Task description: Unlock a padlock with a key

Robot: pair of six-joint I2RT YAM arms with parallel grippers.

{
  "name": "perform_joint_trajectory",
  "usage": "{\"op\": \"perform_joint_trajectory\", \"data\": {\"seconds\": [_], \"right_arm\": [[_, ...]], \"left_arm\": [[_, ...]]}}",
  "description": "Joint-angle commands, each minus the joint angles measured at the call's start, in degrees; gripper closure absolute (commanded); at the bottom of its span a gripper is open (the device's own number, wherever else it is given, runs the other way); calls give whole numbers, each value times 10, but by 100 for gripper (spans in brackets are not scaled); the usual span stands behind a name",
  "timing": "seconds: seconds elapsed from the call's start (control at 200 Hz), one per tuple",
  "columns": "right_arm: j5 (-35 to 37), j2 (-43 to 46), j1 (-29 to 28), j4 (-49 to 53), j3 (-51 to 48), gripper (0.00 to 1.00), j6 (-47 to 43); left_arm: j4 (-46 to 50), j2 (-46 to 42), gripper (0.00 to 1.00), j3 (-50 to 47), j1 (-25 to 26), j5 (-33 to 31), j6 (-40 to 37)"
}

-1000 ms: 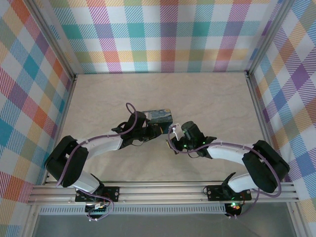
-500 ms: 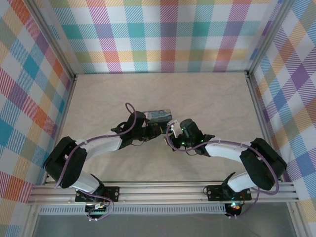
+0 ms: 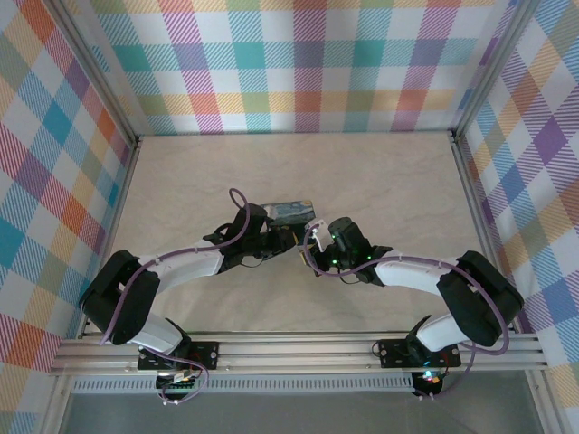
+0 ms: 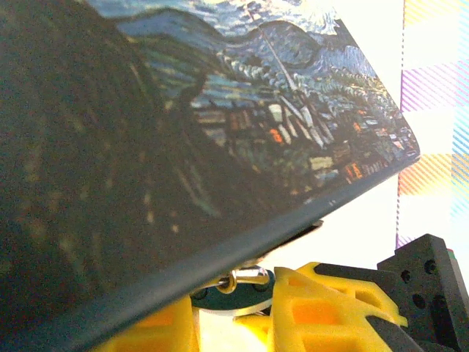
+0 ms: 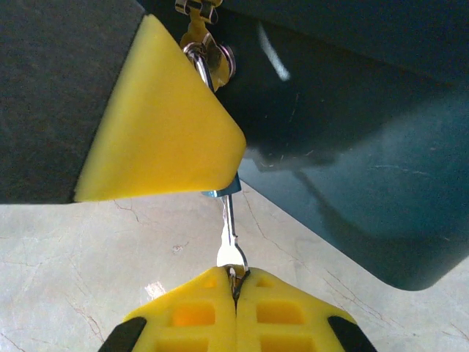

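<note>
Over the last second: nudged the right gripper (image 3: 313, 237) slightly leftward, hard up beside the left gripper (image 3: 289, 240), just below the tin (image 3: 291, 211). Tipped the tin slightly as well, so that it presents a narrower face from above. From the right wrist: pinched fully shut on the bow of the key (image 5: 230, 246), with the blade pointing straight up at a sliver of bluish padlock (image 5: 218, 193) peeping from under a yellow left finger (image 5: 157, 125). On the left side: parted only narrowly and, by the look of it, clamped around the padlock, though most of its body is hidden behind that finger. Hanging at the tin's near edge, then, off the table and squarely between the two grippers, with a silvery loop (image 5: 207, 62) just above. Meaning for the task: approach apparently finished, key lined up with the keyway and touching or nearly touching it. Cannot tell whether the tip has entered, since the finger covers the joint. Probably left to do: press the blade home along its own line, then twist. Little room for error, since any sideways drift would likely skate the tip off so small a lock.
</note>
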State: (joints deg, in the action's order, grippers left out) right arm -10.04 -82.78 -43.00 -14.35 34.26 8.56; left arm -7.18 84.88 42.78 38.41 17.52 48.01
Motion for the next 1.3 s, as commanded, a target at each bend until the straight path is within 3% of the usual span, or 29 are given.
{"op": "perform_joint_trajectory", "data": {"seconds": [0.0,0.565,1.295], "right_arm": [[-2,-1,-2,-33,13,100,7],[-5,19,-2,-48,-7,100,1],[72,-3,-17,-107,5,100,-39]], "left_arm": [[-15,-22,88,-6,6,10,3],[-16,-19,89,-8,5,7,9],[7,-20,90,2,10,6,19]]}}
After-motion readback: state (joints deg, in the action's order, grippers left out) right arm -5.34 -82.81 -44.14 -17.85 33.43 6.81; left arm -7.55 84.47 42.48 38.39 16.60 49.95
